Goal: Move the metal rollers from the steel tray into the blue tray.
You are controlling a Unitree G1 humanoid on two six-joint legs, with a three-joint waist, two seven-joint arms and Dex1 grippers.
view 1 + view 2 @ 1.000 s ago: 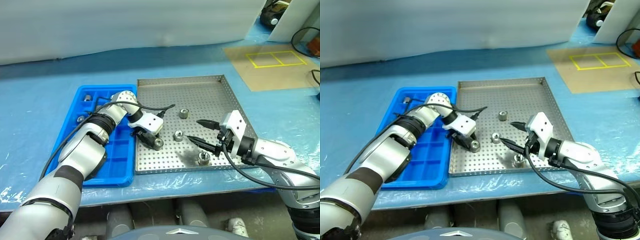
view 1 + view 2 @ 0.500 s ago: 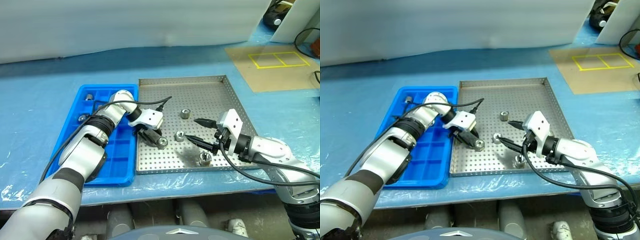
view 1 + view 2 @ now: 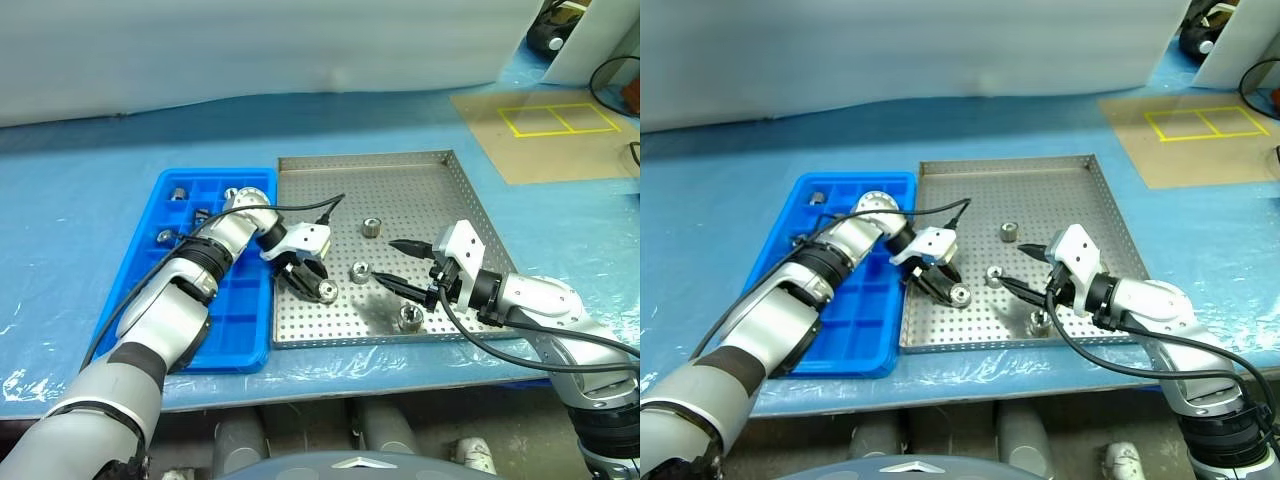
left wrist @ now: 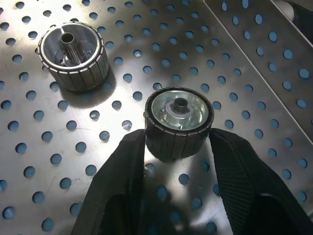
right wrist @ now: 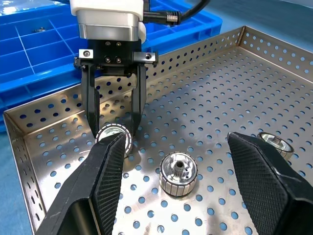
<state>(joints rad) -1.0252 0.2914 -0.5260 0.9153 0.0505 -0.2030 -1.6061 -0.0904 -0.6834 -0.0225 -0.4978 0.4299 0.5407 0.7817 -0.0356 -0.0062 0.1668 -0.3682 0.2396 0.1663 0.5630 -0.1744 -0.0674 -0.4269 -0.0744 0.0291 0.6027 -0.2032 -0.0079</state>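
Four rollers: on the steel tray [image 3: 420, 175] floor, near its front rim
Held roller [image 4: 179, 122]: pinched by left gripper [image 3: 318, 284], nearest the blue tray [image 3: 150, 300], likely ready to lift
Right gripper [image 3: 402, 268]: fingers spread, over tray's front, probably waiting its turn
Blue tray: touching steel tray's left rim

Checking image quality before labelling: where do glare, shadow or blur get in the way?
Left wrist view: bright glare on the steel tray floor; held roller sharp, left gripper fingers softly blurred. Right wrist view: right gripper fingers loom large. Left eye view: evenly lit, soft shadows.
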